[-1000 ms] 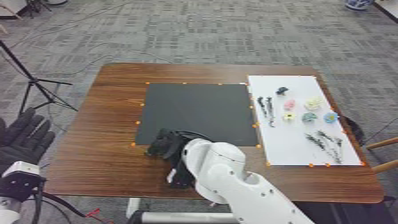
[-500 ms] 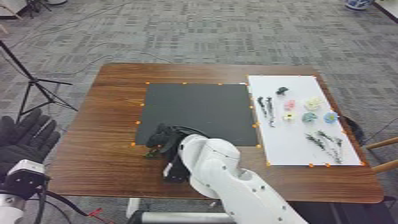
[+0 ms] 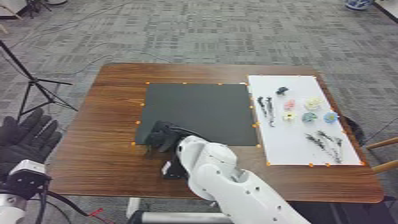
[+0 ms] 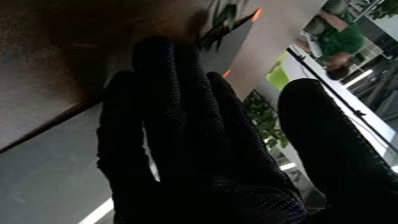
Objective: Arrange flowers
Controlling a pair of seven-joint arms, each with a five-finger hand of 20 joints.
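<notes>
In the head view, a brown wooden counter (image 3: 98,150) stands on a gray patterned carpet (image 3: 204,35), with a square black mat (image 3: 194,107) on it and, to the right of that, a white sheet (image 3: 284,150). Small orange markers (image 3: 138,122) dot the edges of both. The flowers lie on the sheet: a pink flower (image 3: 290,104) beside a cream flower (image 3: 313,104), and nearer the robot a row of a small pale yellow flower (image 3: 289,116), a blue-green flower (image 3: 309,117) and a blue flower (image 3: 330,117). A dark piece (image 3: 282,91) lies beyond them, slender dark stems (image 3: 270,112) lie along the left side, and thin leafy sprigs (image 3: 326,145) lie in the near part. The right hand (image 3: 163,135) is at the mat's near left corner. The left hand (image 3: 31,140) is off the counter's left side, palm up, fingers open. In the right wrist view, the right hand (image 4: 204,165) is released, its fingers straight and its thumb apart. Just past its fingertips, by an orange marker, is a dark green leafy sprig (image 4: 218,30); whether they touch, I cannot tell.
</notes>
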